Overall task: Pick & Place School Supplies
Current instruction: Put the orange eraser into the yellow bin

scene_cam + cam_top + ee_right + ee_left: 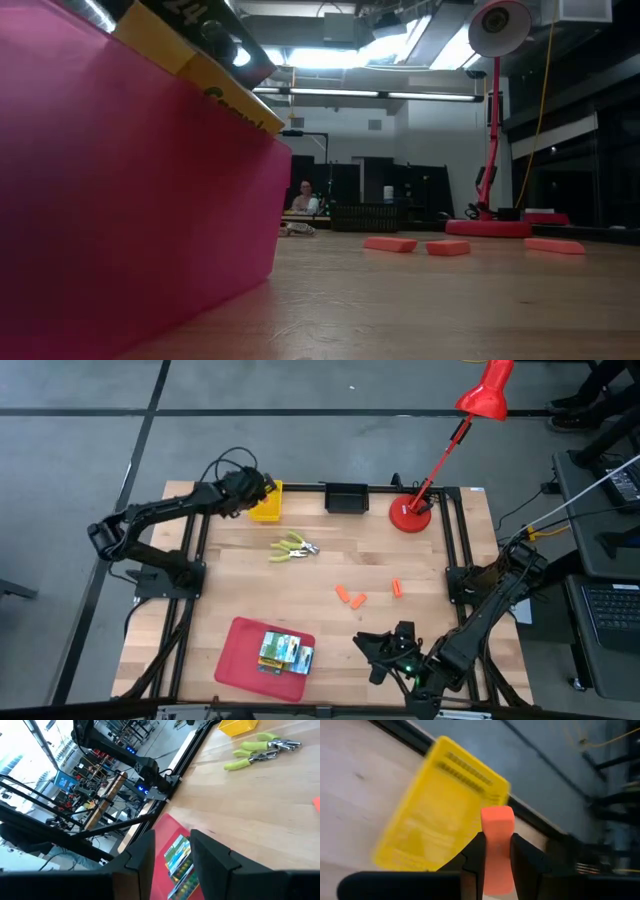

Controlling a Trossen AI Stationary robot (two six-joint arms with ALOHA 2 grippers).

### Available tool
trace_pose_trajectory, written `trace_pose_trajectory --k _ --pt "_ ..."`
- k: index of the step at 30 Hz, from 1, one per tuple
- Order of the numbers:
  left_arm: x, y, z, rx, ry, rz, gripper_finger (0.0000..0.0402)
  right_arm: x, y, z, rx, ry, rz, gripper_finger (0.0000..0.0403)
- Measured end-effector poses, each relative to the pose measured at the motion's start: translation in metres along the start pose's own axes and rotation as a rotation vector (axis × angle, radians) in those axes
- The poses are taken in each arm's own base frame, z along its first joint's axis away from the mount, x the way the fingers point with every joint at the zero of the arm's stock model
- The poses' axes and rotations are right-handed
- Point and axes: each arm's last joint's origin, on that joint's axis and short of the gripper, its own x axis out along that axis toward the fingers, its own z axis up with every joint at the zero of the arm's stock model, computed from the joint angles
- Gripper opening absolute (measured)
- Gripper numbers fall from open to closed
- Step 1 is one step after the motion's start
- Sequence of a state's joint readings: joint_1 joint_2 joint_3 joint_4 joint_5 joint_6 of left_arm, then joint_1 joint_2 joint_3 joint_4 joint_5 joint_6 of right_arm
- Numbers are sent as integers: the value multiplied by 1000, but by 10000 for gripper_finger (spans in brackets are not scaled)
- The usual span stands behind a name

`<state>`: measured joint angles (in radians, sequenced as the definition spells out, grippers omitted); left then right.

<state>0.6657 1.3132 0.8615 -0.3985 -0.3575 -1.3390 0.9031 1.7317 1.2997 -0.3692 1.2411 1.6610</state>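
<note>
Your left gripper [496,862] pinches an orange piece [497,847] upright above the yellow bin [266,502] at the table's [250,580] far-left edge; the right gripper [170,852], fingers slightly apart and empty, waits near the red tray [240,655]; three orange pieces [352,597] and pliers [292,547] lie mid-table.

Wooden table [330,625] (pale, smooth grain); matt orange piece [497,847]; glossy yellow plastic bin [440,835].

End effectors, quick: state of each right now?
Left end effector: closed on an orange piece, over the yellow bin.
Right end effector: open, empty.
</note>
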Motion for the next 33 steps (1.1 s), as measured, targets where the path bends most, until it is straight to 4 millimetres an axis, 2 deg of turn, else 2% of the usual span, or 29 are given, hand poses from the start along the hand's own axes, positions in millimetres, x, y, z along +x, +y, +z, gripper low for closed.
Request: trace_pose_trajectory --k 8,12,17,21,29,33 --pt "32 3 16 63 66 -2 63 14 -1 6 24 -32 -27 128" --pt "50 9 17 72 106 46 63 22 -1 9 33 -46 -39 128" --pt "63 12 19 106 100 54 63 27 -1 12 58 -59 -47 128" --pt "64 10 23 149 89 29 85 30 0 13 70 -68 -47 128" --pt "60 7 30 283 87 -37 171 30 0 14 78 -78 -45 128" --pt "50 0 24 446 124 -121 192 30 1 14 85 -78 -42 128"
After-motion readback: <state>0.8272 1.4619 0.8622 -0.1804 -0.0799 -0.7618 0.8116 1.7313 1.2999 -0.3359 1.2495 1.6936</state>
